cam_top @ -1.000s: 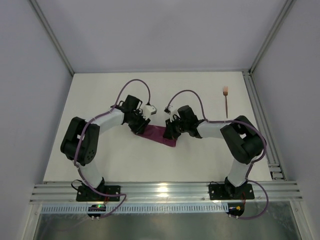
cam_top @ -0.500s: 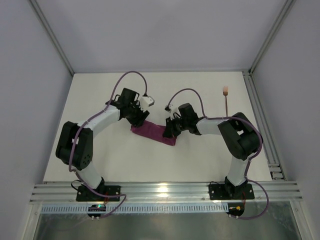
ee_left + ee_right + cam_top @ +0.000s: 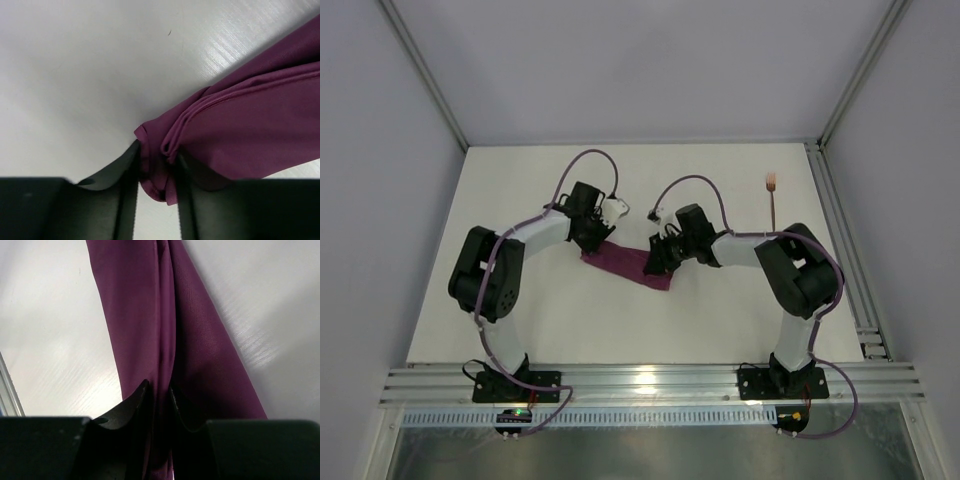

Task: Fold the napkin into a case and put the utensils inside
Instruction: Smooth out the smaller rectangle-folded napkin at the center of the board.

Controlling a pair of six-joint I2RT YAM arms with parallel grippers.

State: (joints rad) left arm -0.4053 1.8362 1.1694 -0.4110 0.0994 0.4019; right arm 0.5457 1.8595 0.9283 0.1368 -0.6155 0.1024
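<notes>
The maroon napkin [image 3: 625,264] lies on the white table as a narrow layered strip slanting from upper left to lower right. My left gripper [image 3: 592,247] is at its left end. In the left wrist view a bunched corner of the napkin [image 3: 250,125] sits pinched between the tips of that gripper [image 3: 157,152]. My right gripper [image 3: 658,268] is at the right end. In the right wrist view a raised fold of the napkin [image 3: 135,300] runs between the close-set jaws of that gripper [image 3: 158,386]. A copper fork [image 3: 773,200] lies at the far right, tines away from me.
An aluminium rail [image 3: 840,230] runs along the table's right edge, just beyond the fork. The grey enclosure walls stand close on the left and right.
My left gripper swung away from the strip's left end, then came back onto its corner. The strip now lies flatter and longer. My right gripper stayed put, its jaws a little wider.
</notes>
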